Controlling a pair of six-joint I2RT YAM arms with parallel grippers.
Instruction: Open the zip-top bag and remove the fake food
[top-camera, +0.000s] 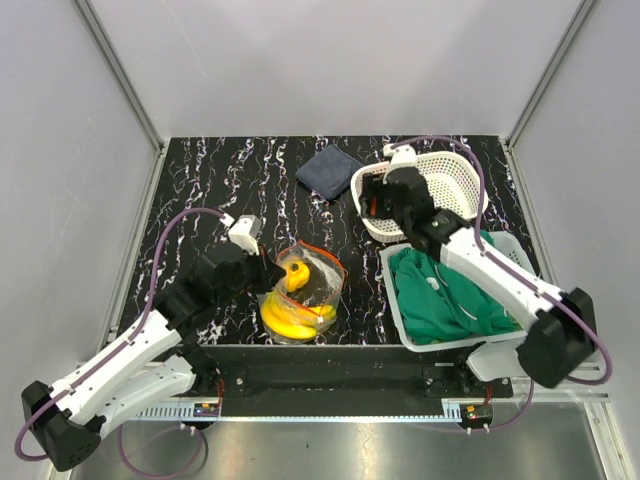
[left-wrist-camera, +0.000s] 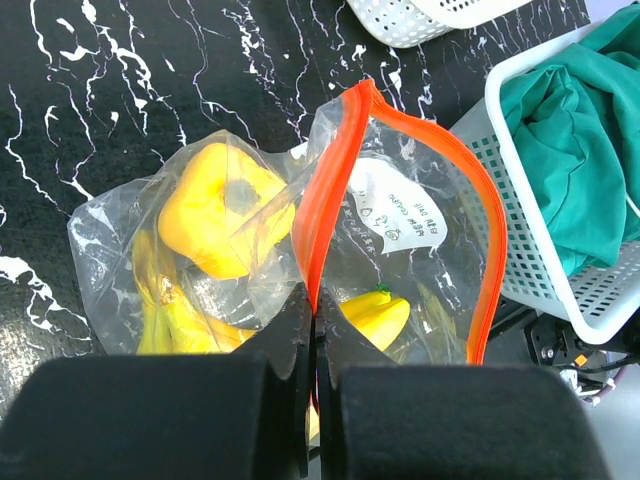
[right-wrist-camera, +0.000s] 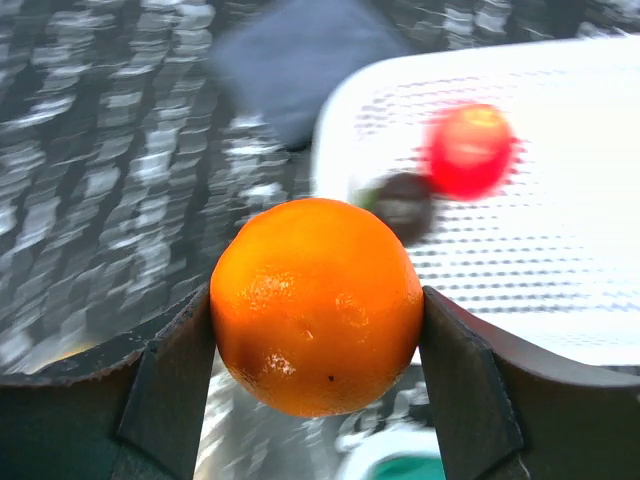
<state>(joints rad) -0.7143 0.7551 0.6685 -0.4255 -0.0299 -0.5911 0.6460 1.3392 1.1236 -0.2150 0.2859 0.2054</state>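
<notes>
The clear zip-top bag (top-camera: 305, 290) lies at the table's front centre with its red-orange zip strip (left-wrist-camera: 335, 180) gaping open. Inside it are a yellow pepper-like piece (left-wrist-camera: 215, 205) and yellow bananas (left-wrist-camera: 375, 318). My left gripper (left-wrist-camera: 315, 310) is shut on the bag's zip edge; it also shows in the top view (top-camera: 262, 268). My right gripper (right-wrist-camera: 318, 310) is shut on the orange (right-wrist-camera: 318, 305) and holds it above the white round basket (top-camera: 425, 195). In that basket lie a red apple (right-wrist-camera: 470, 150) and a dark round fruit (right-wrist-camera: 400, 205).
A dark blue folded cloth (top-camera: 330, 170) lies at the back centre. A white rectangular basket (top-camera: 520, 255) with a green cloth (top-camera: 445, 290) stands at the front right, beside the bag. The right wrist view is motion-blurred.
</notes>
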